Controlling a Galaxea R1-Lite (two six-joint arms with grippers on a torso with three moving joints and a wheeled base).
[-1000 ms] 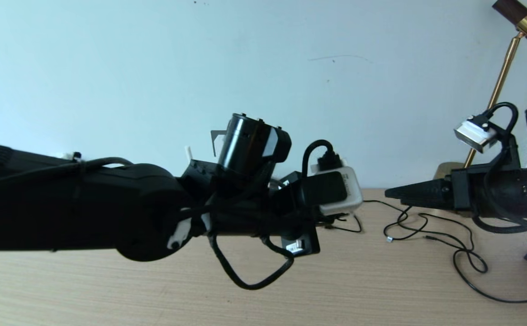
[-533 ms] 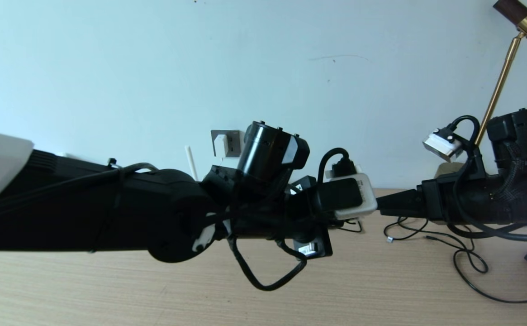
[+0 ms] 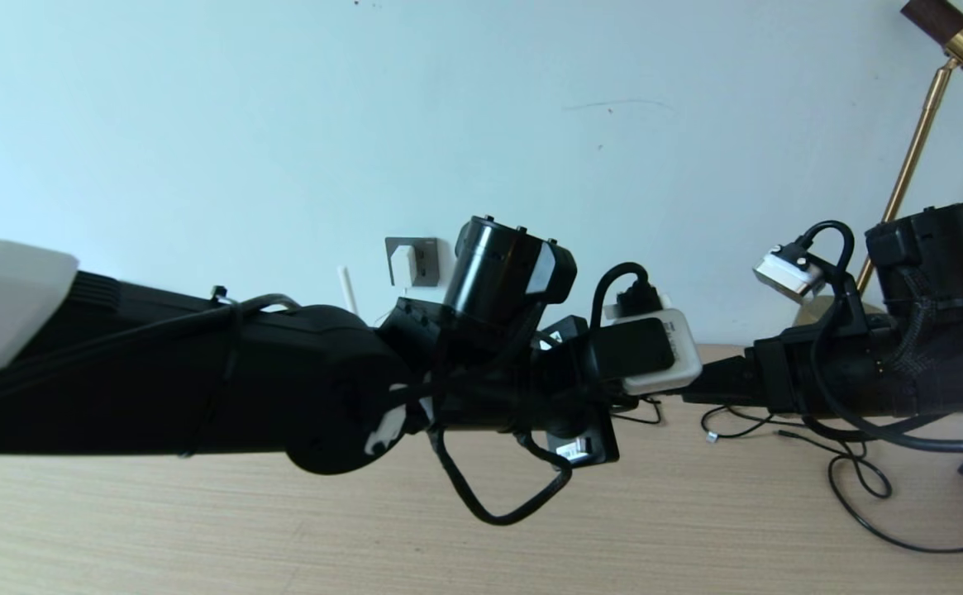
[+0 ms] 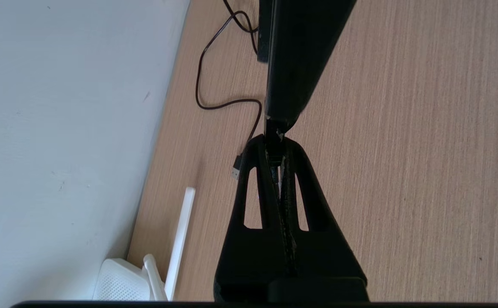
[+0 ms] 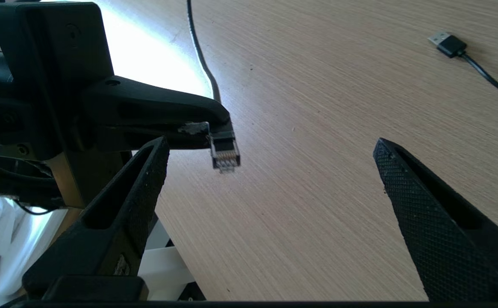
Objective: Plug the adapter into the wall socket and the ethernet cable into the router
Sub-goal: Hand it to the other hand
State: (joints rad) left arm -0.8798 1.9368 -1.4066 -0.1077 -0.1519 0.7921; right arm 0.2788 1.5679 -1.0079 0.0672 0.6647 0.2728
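My left gripper (image 4: 275, 143) is shut on the ethernet cable, pinching it just behind its clear clip plug (image 5: 225, 153), which sticks out past the fingertips above the table. My right gripper (image 5: 270, 149) faces it, open wide, the plug lying close to one of its fingers (image 5: 146, 184). In the head view both grippers meet mid-table, largely hidden behind the left wrist camera (image 3: 655, 351). The router (image 4: 120, 282) lies against the wall with a white antenna (image 4: 180, 239). A white adapter (image 3: 402, 263) sits in the grey wall socket (image 3: 426, 254).
Thin black cables (image 3: 845, 463) with USB plugs (image 5: 445, 42) sprawl over the wooden table (image 3: 200, 529) to the right. A brass lamp (image 3: 911, 157) stands at the far right by the wall.
The right arm has swung left until its gripper meets the left one, and its jaws have spread wider. The left arm has shifted slightly right with the cable.
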